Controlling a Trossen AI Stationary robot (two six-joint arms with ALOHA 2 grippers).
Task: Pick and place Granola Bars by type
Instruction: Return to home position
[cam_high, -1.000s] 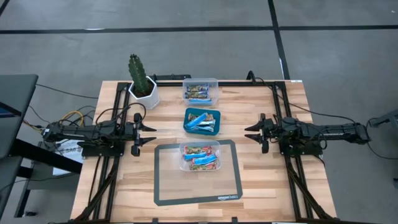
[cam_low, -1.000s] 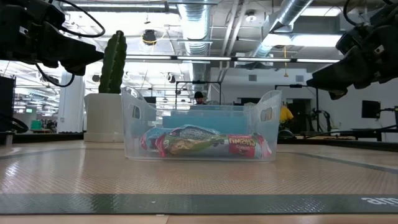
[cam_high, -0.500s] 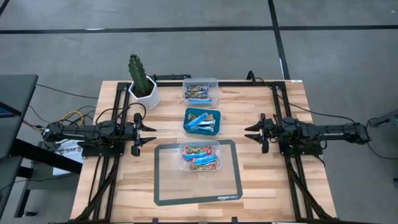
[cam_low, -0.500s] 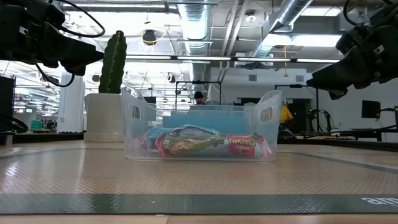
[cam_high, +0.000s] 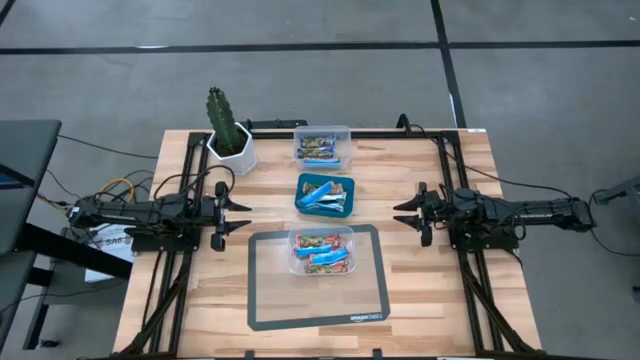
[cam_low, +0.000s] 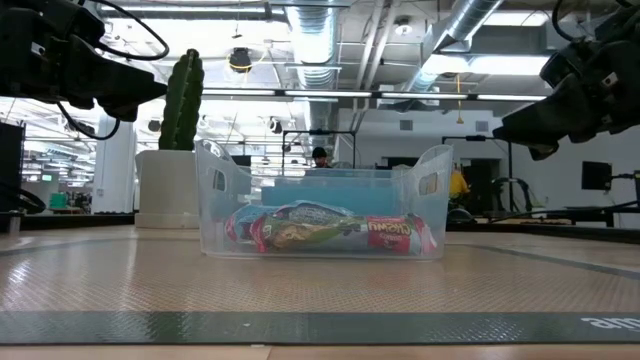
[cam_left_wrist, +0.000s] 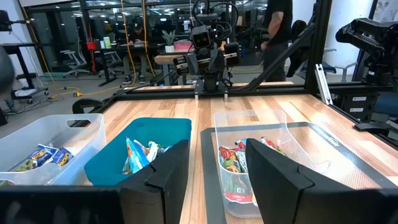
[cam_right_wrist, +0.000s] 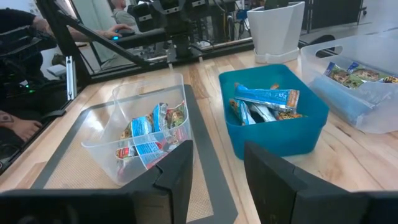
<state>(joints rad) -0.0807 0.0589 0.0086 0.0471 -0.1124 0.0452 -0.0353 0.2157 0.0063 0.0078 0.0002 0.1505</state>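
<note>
Granola bars lie in three bins down the table's middle. A clear bin (cam_high: 321, 250) on the grey mat holds mixed blue and tan bars (cam_right_wrist: 148, 134). A teal bin (cam_high: 326, 194) holds blue bars (cam_right_wrist: 266, 98). A far clear bin (cam_high: 322, 146) holds both kinds. My left gripper (cam_high: 245, 211) hovers open left of the bins, raised off the table. My right gripper (cam_high: 400, 213) hovers open to their right, likewise raised. Neither holds anything.
A cactus in a white pot (cam_high: 229, 138) stands at the far left of the table. The grey mat (cam_high: 318, 318) lies near the front edge. Bare wood shows on both sides of the bins. People and equipment show in the room beyond the table.
</note>
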